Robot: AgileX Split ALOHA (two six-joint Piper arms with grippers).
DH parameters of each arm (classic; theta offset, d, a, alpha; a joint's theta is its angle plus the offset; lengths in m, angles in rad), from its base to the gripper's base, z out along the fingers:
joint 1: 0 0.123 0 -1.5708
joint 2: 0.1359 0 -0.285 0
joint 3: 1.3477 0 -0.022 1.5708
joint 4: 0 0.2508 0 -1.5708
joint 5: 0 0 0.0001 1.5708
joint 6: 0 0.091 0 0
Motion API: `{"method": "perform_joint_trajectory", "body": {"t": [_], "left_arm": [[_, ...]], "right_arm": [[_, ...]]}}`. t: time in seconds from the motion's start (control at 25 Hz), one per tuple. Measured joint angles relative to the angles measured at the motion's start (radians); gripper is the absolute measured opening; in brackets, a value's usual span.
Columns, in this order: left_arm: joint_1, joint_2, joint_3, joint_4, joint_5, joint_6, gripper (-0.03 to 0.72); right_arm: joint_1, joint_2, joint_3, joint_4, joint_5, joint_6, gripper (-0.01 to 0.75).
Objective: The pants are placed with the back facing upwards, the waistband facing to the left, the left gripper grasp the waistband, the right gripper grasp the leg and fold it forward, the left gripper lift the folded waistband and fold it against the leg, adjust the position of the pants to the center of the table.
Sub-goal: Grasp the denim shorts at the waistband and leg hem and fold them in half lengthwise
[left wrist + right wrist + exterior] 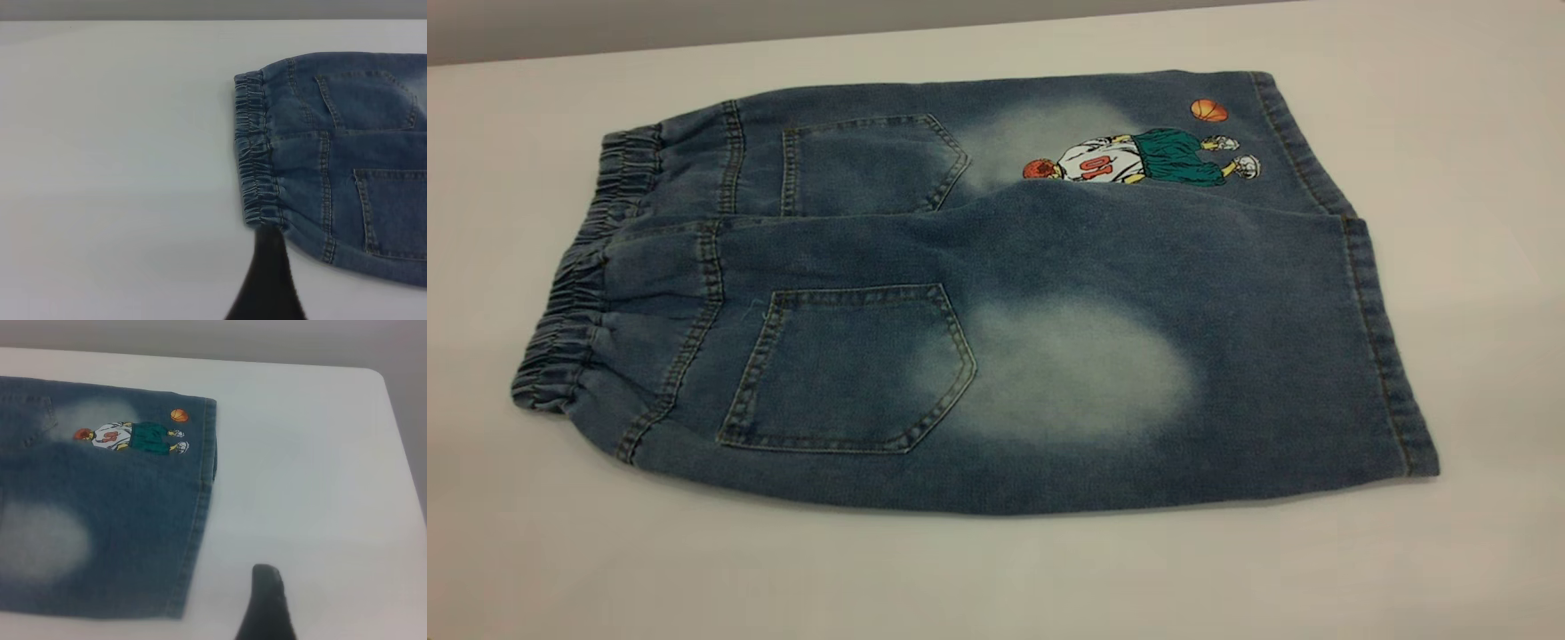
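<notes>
- Two denim legs lie flat on my surface (1449, 178): the pants (996, 293) run lengthwise left to right, waistband (578, 293) pointing left, hems right.
- Left pincer (267, 283) hovers just beside the waistband, empty; its opening I cannot tell.
- Right pincer (265, 603) hangs near the plain leg (1138, 373), empty; opening unclear.

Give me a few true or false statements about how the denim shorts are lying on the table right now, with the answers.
1. The pants lie with the back pockets facing up. True.
2. The waistband is at the exterior view's right. False: it is at the left, and the hems are at the right.
3. The cartoon basketball player is on the far leg. True.
4. The leg with the big pale oval is already folded over the other. False: it only slightly overlaps the far leg's edge.
5. A pincer is clamped on the waistband. False: only one dark finger shows in the left wrist view, and it grips nothing.
</notes>
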Motion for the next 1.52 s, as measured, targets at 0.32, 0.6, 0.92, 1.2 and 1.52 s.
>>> {"method": "perform_joint_trajectory", "body": {"t": [0.32, 0.6, 0.92, 1.2, 1.52], "left_arm": [[0.0, 0.0, 0.0, 0.0, 0.0, 0.0, 0.517], [0.0, 0.086, -0.037, -0.01, -0.079, 0.0, 0.517], [0.0, 0.364, -0.069, -0.14, -0.344, -0.004, 0.517], [0.0, 0.633, -0.069, -0.305, -0.592, 0.011, 0.517], [0.0, 0.902, -0.069, -0.366, -0.733, 0.067, 0.517]], "right_arm": [[0.0, 0.0, 0.0, 0.001, 0.0, -0.001, 0.459], [0.0, 0.042, -0.012, 0.027, -0.015, 0.0, 0.459], [0.0, 0.349, -0.076, 0.199, -0.233, -0.04, 0.459], [0.0, 0.658, -0.076, 0.455, -0.393, -0.217, 0.459], [0.0, 0.977, -0.04, 0.878, -0.388, -0.576, 0.459]]}}
